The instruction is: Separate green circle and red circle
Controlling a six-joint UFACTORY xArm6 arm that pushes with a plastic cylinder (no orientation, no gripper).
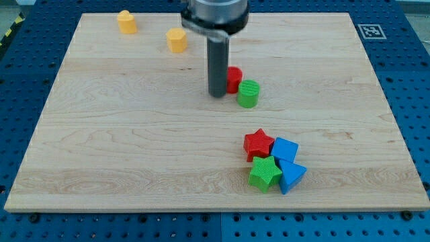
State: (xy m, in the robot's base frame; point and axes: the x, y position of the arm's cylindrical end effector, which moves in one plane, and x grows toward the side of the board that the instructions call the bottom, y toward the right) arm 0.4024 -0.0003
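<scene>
My tip (pixel 218 95) touches the red circle (pixel 234 79); the green circle (pixel 248 93) sits just beside red. No jaws here. Pushing rightward may drag both together.

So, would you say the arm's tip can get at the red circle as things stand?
Probably yes. My tip stands right at the red circle, on its left in the view, with nothing between them. The green circle sits close on the red one's lower right, so a push rightward would likely carry both.
</scene>
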